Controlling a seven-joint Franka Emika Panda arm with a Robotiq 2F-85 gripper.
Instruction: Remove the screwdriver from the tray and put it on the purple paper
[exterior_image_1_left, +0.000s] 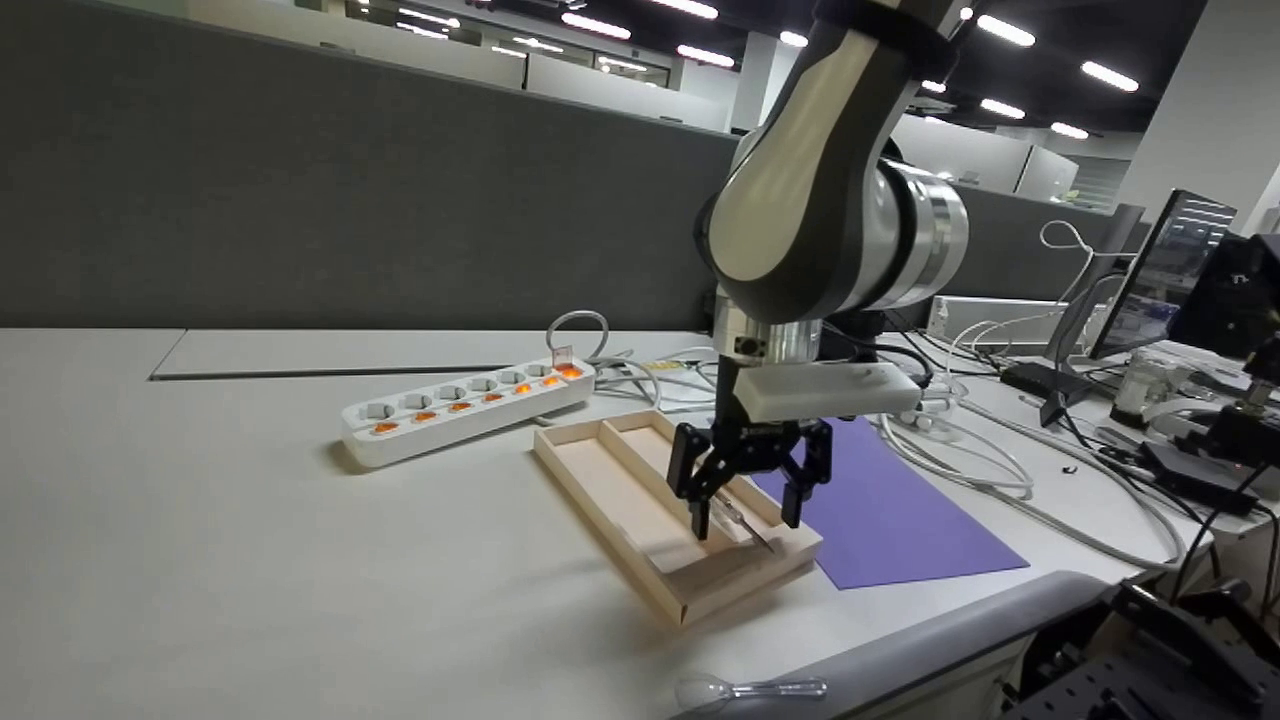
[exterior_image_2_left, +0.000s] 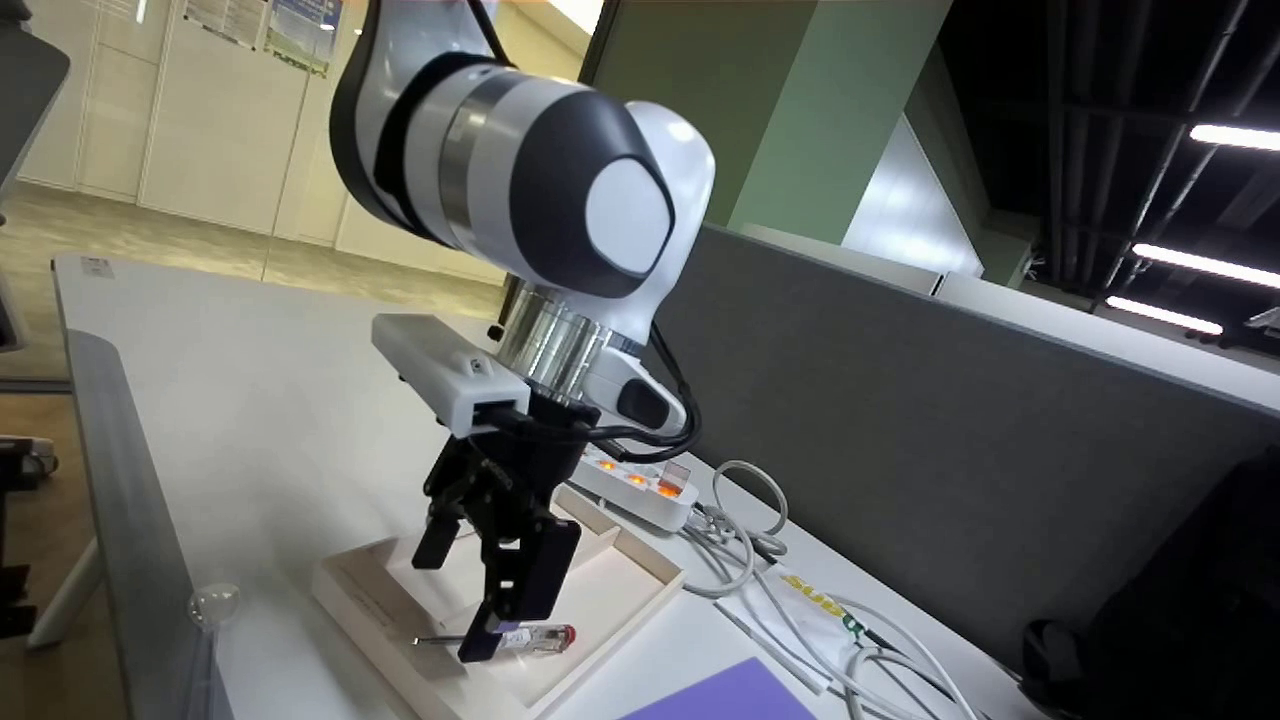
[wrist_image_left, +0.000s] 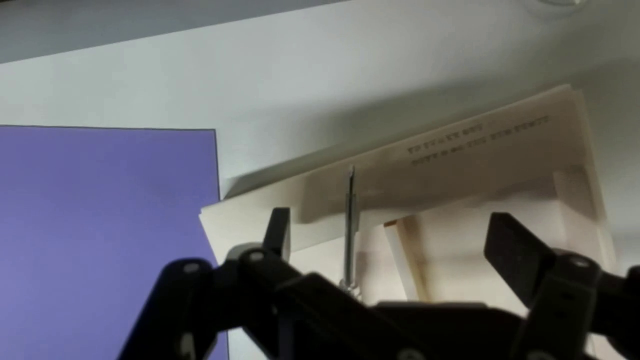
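Fingers (wrist_image_left: 517, 255) spread wide, gripping nothing, we are hovering over the tray (exterior_image_1_left: 620, 492), where the screwdriver (exterior_image_2_left: 540, 638) is lying beneath, its length crossing our closing line.

- The gripper (exterior_image_1_left: 746, 514) hangs over the light wooden tray (exterior_image_1_left: 735, 588), its fingers spread apart
- The screwdriver (exterior_image_1_left: 743, 520) lies in the tray, showing between the fingers, its tip toward the near end
- The purple paper (exterior_image_1_left: 900, 530) lies flat beside the tray, partly hidden by the gripper
- A white power strip (exterior_image_1_left: 470, 420) with glowing orange switches sits near the tray's far end
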